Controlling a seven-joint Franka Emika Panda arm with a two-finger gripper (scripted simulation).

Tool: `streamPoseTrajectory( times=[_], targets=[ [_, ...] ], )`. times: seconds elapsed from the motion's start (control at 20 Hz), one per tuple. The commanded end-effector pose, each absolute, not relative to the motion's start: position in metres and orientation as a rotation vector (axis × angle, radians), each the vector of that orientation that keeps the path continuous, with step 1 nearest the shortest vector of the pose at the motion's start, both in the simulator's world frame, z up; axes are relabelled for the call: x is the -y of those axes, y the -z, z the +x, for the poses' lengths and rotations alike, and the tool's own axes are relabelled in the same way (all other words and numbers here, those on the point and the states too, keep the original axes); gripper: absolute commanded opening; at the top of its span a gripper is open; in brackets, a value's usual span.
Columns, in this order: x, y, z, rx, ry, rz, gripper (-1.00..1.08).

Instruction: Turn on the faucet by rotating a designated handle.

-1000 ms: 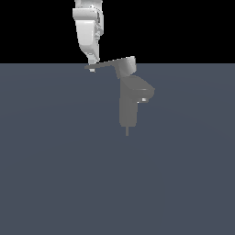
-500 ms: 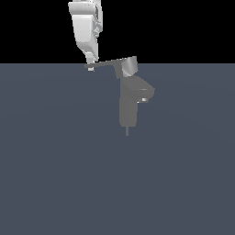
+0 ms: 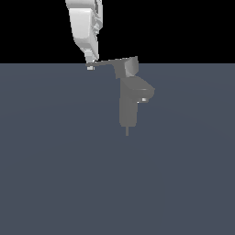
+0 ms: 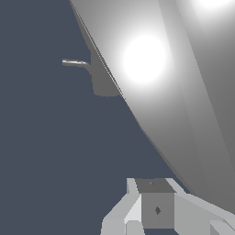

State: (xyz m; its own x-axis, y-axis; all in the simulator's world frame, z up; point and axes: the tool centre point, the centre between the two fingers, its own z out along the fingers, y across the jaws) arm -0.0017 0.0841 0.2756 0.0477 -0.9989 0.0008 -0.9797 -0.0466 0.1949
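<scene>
The hand point(image 3: 91, 65) has pushed the handle point(image 3: 110, 62) tip slightly sideways.

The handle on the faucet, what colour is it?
Plain grey; the handle shows best in the exterior view.

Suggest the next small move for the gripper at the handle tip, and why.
Probably keep pushing the tip sideways to swing the lever round its cap. The gripper sits right at the narrow tip of the handle, which points to the exterior view's left from the top of the faucet.
</scene>
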Motion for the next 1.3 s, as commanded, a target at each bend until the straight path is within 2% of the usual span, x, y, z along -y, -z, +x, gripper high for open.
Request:
streamPoseTrajectory(
  times=[0.0, 0.4, 1.25],
  targets=[
    [-0.085, -0.279, -0.01, 2.062, 0.204, 2.167, -1.0],
    [-0.085, -0.282, -0.028, 2.062, 0.204, 2.167, -1.0],
    [-0.046, -0.287, -0.064, 2.061, 0.203, 2.162, -1.0]
  ],
)
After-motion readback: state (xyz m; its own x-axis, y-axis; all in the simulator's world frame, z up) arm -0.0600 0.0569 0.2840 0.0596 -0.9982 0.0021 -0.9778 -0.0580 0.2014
